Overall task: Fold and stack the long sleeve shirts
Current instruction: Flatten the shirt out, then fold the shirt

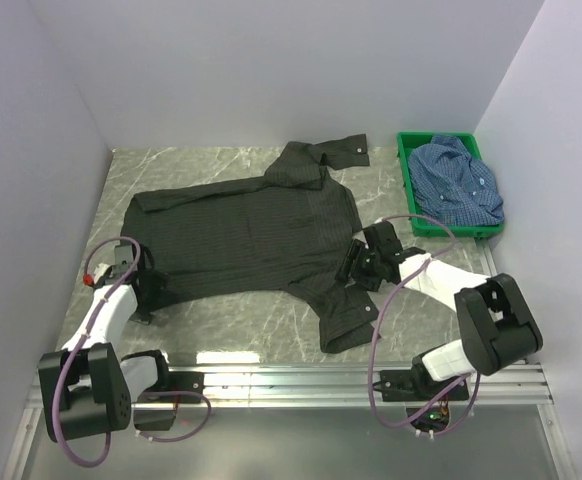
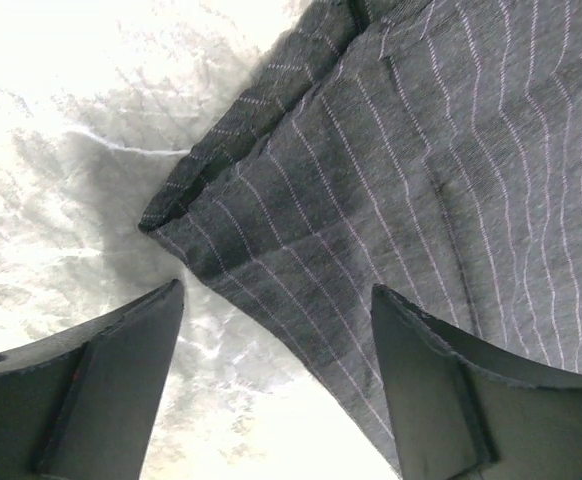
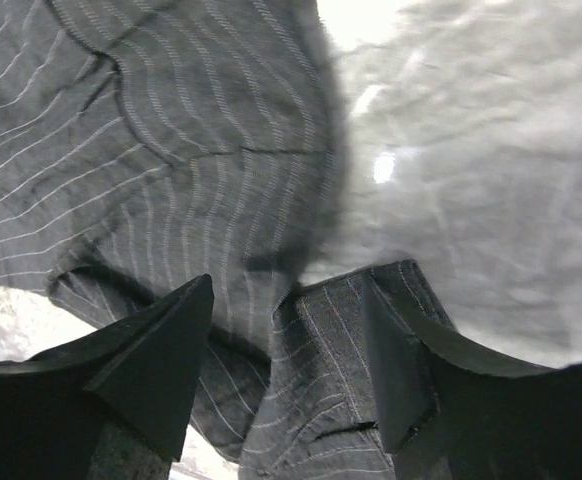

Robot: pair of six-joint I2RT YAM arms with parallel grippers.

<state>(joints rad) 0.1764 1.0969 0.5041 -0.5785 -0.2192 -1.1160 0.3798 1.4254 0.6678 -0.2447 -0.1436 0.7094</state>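
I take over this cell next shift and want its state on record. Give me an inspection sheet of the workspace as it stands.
Surface: grey marble-patterned table, largely covered by cloth.
Job's things: black fine-striped long sleeve shirt spread flat, unfolded; blue checked long sleeve shirt crumpled in the green plastic crate at the far right.
Clutter: nothing seen.
Tools: left tool open at the black shirt's near-left hem corner; right tool open over its near sleeve; neither holds cloth.
Cables: purple cables loop loosely off both arms.
Surroundings: white walls on three sides; metal rail at the near edge.
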